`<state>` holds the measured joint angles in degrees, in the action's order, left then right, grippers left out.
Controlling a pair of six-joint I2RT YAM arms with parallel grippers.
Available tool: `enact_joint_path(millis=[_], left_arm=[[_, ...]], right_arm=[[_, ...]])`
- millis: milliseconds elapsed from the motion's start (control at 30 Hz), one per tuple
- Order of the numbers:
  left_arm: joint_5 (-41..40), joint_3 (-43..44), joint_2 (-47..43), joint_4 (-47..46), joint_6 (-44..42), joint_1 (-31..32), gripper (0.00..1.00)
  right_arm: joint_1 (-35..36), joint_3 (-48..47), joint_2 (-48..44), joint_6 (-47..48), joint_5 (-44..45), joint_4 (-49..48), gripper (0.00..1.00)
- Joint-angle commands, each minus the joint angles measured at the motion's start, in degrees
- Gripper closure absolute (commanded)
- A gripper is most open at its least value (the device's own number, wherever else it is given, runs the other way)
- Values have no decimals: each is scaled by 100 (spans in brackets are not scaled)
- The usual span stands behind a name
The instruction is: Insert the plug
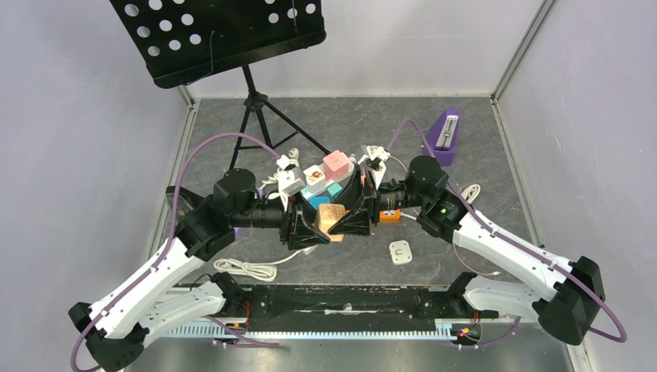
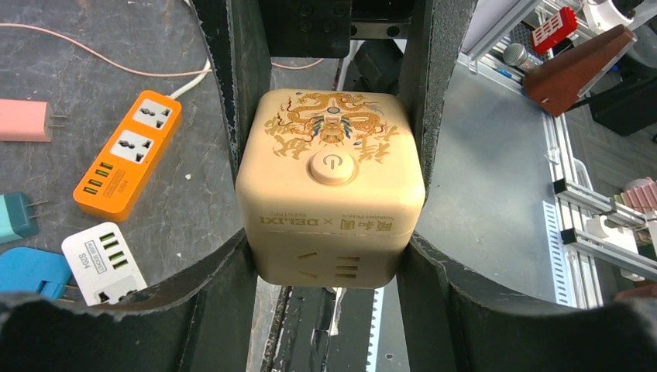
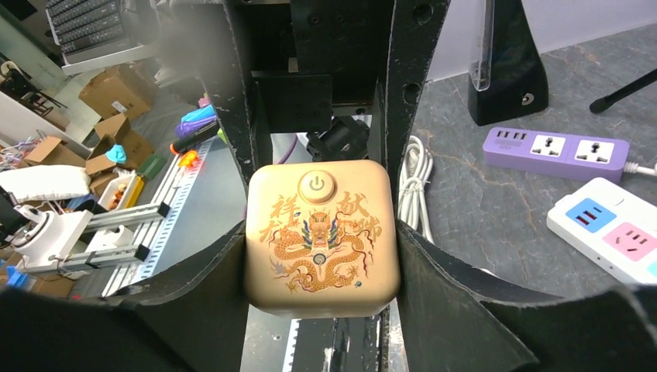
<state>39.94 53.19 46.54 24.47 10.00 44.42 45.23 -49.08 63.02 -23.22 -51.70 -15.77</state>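
Table point(image 1: 465, 132): dark grey slab, mottled stone texture, pale walls on three sides. Black music stand point(image 1: 217, 35) at the far left, flat perforated sheet-metal desk on a thin tripod. Both white-and-black arms reach inward and meet near the table's middle. Loose coil of white cable point(image 1: 248, 269) lies flat by the left arm. Orange power strip point(image 2: 128, 155), glossy plastic bar with rounded ends, lies on the table surface; purple power strip point(image 3: 554, 151), similar bar shape, lies under the left arm. Cube socket point(image 2: 329, 194) is off the table between the two grippers: tan, smooth matte plastic, softly rounded edges and corners, edges about equal, so no long axis to speak of. Its face with the gold dragon print and round power button points up; a side face with slot openings points toward the left arm. Left gripper point(image 2: 329, 248), black curved fingers about half spread, is clamped on the cube's opposite sides. Right gripper point(image 3: 321, 232) comes from the other end, its fingers likewise pressed against two sides of the cube.
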Motion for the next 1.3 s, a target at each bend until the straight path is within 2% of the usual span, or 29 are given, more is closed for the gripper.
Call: enact_joint_path(millis=[0,33,67,133,267,367,567,700,833,900,1267], left_arm=[[-52,376,-193,-369,113,75,42],[-185,384,-288,-321,133,75,31],[-443,400,-391,-233,140,75,24],[-1458,382,-679,-40,183,75,22],[-4331,203,-1488,295,291,75,21],[-5430,44,-1997,308,355,76,21],[-5956,-613,-2634,-245,602,71,23],[-6819,-849,-2820,-117,841,75,28],[-8091,-1077,-3033,152,1167,75,33],[-8369,-1198,-3117,172,1109,75,34],[-8686,-1414,-3175,265,1022,75,33]], right_arm=[[47,-259,24,227,795,83,100],[48,-239,-79,282,987,90,100],[47,-219,-155,369,1288,115,100],[47,-206,-332,464,1866,158,100],[77,-99,-379,419,2787,-30,100],[262,23,-137,444,3520,-324,100],[1138,-228,1192,713,5507,-740,100],[1462,-654,2280,711,6553,-934,100],[1480,-859,3193,519,6839,-1441,100],[1497,-1088,3557,495,7034,-1507,100],[1506,-2043,4784,634,7407,-1731,100]])
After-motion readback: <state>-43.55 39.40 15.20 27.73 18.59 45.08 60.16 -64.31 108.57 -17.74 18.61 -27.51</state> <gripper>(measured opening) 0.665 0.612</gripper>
